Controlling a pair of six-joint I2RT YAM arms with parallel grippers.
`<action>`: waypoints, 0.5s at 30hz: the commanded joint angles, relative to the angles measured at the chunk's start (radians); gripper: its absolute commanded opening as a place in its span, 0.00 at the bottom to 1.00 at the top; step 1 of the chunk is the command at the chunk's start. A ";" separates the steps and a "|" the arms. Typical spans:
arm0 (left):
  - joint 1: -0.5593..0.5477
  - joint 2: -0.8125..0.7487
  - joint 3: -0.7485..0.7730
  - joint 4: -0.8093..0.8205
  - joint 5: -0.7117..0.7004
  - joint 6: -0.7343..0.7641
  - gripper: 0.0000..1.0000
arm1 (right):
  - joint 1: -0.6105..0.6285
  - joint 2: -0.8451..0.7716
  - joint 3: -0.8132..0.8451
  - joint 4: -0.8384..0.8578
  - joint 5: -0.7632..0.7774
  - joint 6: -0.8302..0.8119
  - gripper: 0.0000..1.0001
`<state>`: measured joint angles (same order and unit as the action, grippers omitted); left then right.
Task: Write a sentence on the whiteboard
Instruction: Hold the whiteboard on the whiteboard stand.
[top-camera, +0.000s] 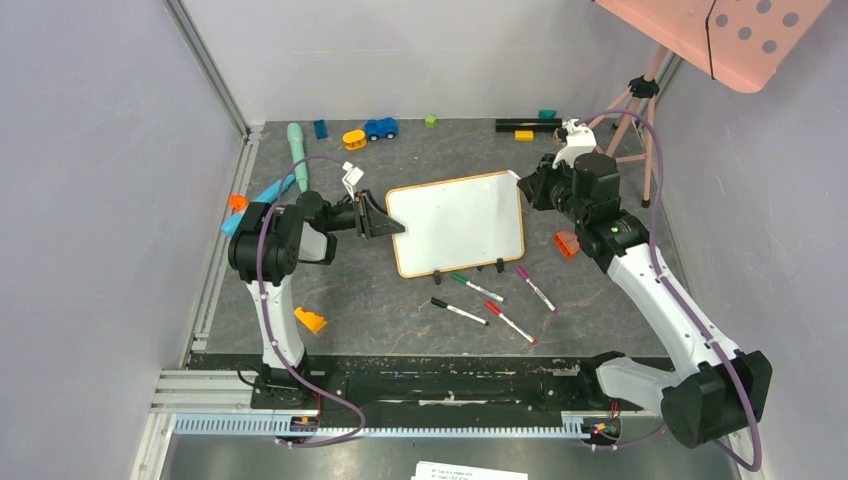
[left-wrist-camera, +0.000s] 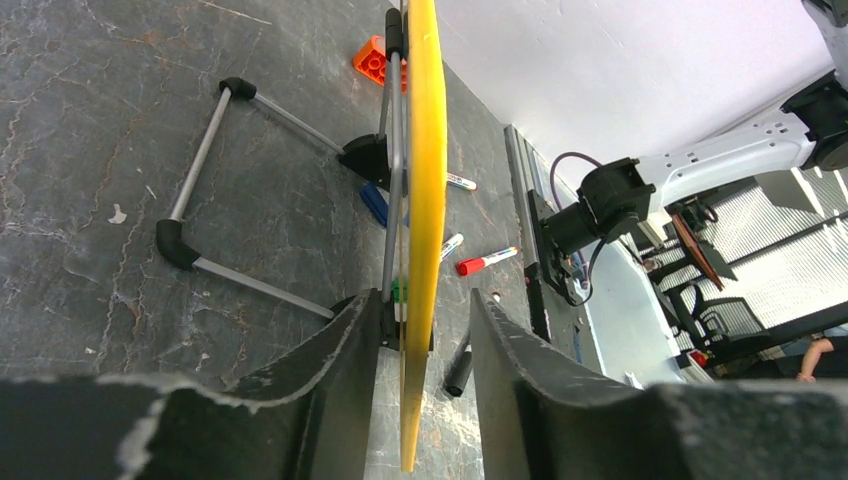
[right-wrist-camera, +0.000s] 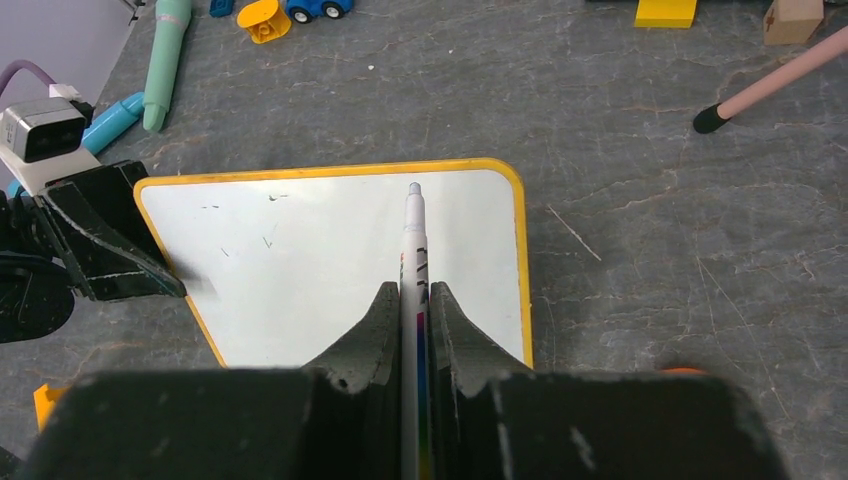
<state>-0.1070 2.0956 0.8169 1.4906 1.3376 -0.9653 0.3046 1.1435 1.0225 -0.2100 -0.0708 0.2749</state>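
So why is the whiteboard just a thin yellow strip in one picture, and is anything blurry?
Left wrist view: the whiteboard is seen edge-on; the close jaws look soft and dark. Right wrist view: whiteboard and marker sharp. Top external view: even light, soft shadows.

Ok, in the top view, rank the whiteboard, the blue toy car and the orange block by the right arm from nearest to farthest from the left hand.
1. the whiteboard: its left edge sits between the left hand fingers.
2. the blue toy car: well behind the hand, toward the back.
3. the orange block: beyond the board's right side.
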 joint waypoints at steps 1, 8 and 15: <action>0.003 -0.046 -0.014 0.067 0.036 0.061 0.47 | -0.001 0.006 0.018 0.038 0.008 -0.021 0.00; 0.015 -0.073 -0.054 0.066 0.028 0.102 0.78 | -0.002 0.035 0.045 0.041 -0.009 -0.008 0.00; 0.015 -0.061 -0.032 0.066 0.047 0.071 1.00 | -0.001 0.059 0.060 0.036 -0.017 -0.012 0.00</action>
<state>-0.0959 2.0659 0.7692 1.4906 1.3479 -0.9218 0.3046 1.1870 1.0264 -0.2081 -0.0753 0.2691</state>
